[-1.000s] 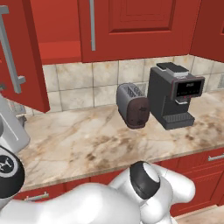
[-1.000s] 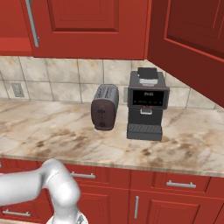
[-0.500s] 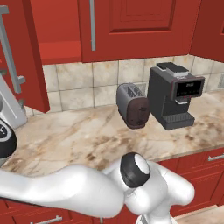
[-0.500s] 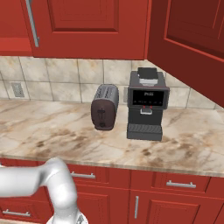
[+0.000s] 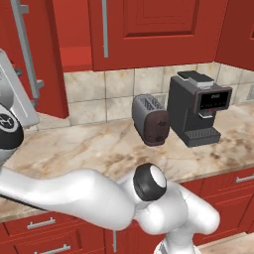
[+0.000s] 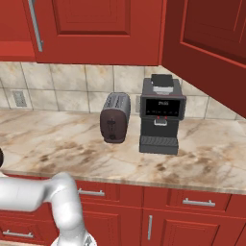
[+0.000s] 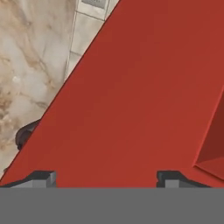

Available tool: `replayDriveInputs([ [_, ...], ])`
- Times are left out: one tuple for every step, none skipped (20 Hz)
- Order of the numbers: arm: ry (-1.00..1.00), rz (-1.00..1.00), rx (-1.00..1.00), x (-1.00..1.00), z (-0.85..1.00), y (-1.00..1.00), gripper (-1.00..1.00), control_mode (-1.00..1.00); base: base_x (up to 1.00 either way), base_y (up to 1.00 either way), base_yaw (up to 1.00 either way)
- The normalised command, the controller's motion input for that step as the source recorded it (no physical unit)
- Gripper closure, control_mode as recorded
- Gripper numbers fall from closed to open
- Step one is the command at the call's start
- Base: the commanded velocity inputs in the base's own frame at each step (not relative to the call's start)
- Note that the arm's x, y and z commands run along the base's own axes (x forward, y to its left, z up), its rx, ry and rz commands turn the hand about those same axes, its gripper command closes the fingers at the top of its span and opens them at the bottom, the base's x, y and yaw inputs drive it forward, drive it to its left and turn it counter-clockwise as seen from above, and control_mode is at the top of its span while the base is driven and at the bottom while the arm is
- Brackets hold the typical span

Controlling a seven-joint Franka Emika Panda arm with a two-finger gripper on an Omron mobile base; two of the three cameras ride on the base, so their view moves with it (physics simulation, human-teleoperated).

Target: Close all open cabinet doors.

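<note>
open cabinet door cut by left edge; toaster clear of door.

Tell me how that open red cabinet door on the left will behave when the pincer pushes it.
The open cabinet door looks like a rigid flat panel, so it should swing as one piece rather than flex. Its glossy face may let the fingertips slide sideways. Being tall, it probably carries some momentum and may bump shut.

Glossy red cabinet doors with grey bar handles. Beige marbled tabletop with brown veins. Dark maroon toaster. Black coffee machine. Cream tiled backsplash.
</note>
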Motion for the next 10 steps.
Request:
replayDriveInputs([
  [0.00, 0.00, -0.01, 0.58, 0.00, -0.44, -1.00, -1.00, 0.00, 0.00, 0.00],
  [0.00, 0.00, -0.01, 0.57, 0.00, -0.45, -1.00, -1.00, 0.00, 0.00, 0.00],
  [0.00, 0.00, 0.00, 0.61, 0.00, -0.45, -1.00, -1.00, 0.00, 0.00, 0.00],
  [0.00, 0.00, 0.00, 0.63, 0.00, -0.46, -1.00, -1.00, 0.00, 0.00, 0.00],
  [0.00, 0.00, 0.00, 0.64, 0.00, -0.47, -1.00, -1.00, 0.00, 0.00, 0.00],
  [0.00, 0.00, 0.00, 0.66, 0.00, -0.47, -1.00, -1.00, 0.00, 0.00, 0.00],
  [0.00, 0.00, 0.00, 0.70, 0.00, -0.48, -1.00, -1.00, 0.00, 0.00, 0.00],
  [0.00, 0.01, 0.00, 0.71, 0.00, -0.48, -1.00, -1.00, 0.00, 0.00, 0.00],
  [0.00, 0.01, 0.00, 0.71, 0.00, -0.48, -1.00, -1.00, 0.00, 0.00, 0.00],
  [0.00, 0.02, 0.00, 0.68, 0.00, -0.48, -1.00, -1.00, 0.00, 0.00, 0.00],
])
